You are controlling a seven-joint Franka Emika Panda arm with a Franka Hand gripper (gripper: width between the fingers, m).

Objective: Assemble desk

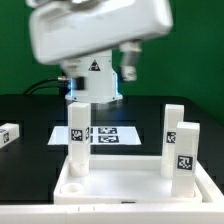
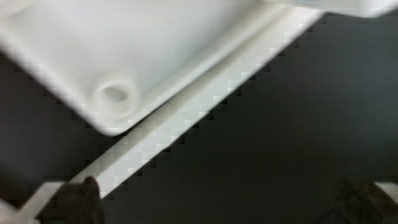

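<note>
Green backdrop closes off the far side of the scene, and below it lies a black desk [image 1: 30,115] with the marker board [image 1: 108,136] flat near its middle. At the near edge sits the white plastic square rimmed panel [image 1: 130,188]. Three white rectangular block legs stand upright on it. One leg [image 1: 78,140] is at the exterior view's left. Two are at the exterior view's right, a farther one [image 1: 173,122] and a nearer one [image 1: 186,150]. A fourth white tagged leg [image 1: 8,135] rests loose on the desk at the exterior view's left edge, well apart from the panel.

The white robot arm [image 1: 95,35] hangs blurred over the far side of the panel. In the wrist view the end effector [image 2: 222,205] is spread wide, its two dark fingertips [image 2: 71,200] far apart with only black desk between them, so it carries nothing. That view also shows one panel corner with a round socket [image 2: 116,97] that has no leg in it, bordered by the raised rim.

By my reading, three legs are placed and the fourth is the step in hand, with the arm between grasps. Whether the standing legs are fully seated cannot be told. The next move likely calls for travelling to the loose leg, closing squarely across its narrow faces, bringing it upright and lining its foot up over the vacant socket without knocking the neighbouring legs.
</note>
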